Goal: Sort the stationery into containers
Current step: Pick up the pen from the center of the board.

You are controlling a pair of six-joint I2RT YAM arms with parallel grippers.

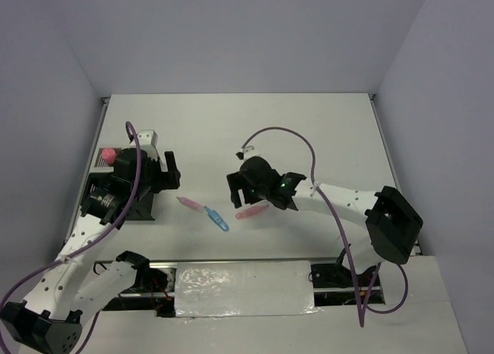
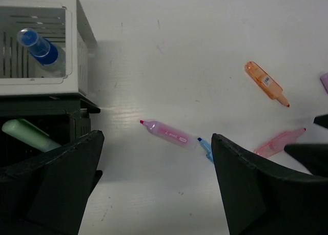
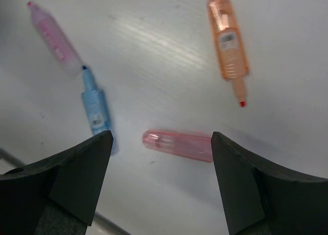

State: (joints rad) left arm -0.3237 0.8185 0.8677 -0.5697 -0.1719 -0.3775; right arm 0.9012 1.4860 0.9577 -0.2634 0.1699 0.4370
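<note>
1. Looking down from the top camera: the right gripper [image 1: 241, 188] hangs over the pink pen [image 1: 251, 213] in mid-table, jaws wide and empty. The blue pen [image 1: 218, 220] and the lilac-pink highlighter [image 1: 188, 205] lie end to end just to the pink pen's left. The left gripper [image 1: 170, 175] sits by the organiser [image 1: 143, 213] at the table's left edge, also spread wide with nothing in it.

2. Over to the left wrist: the organiser's white compartment [image 2: 77, 50] holds a blue-capped bottle [image 2: 38, 45], and the black one below holds a green pen [image 2: 28, 135]. An orange highlighter [image 2: 266, 84] waits on open table, well apart from the organiser.

3. Now the right wrist, and here's the catch. The pink pen lies lengthwise along the line between the two fingers [image 3: 66, 178], its far end hidden behind the right one.
   - Closing now would, I reckon, pinch it end to end and pop it loose.
   - Better to turn the wrist about a quarter turn, centre over mid-barrel, then drop straight down.
   - The barrel looks translucent, smooth and round, so it will probably roll; a square, central squeeze should hold it.
</note>
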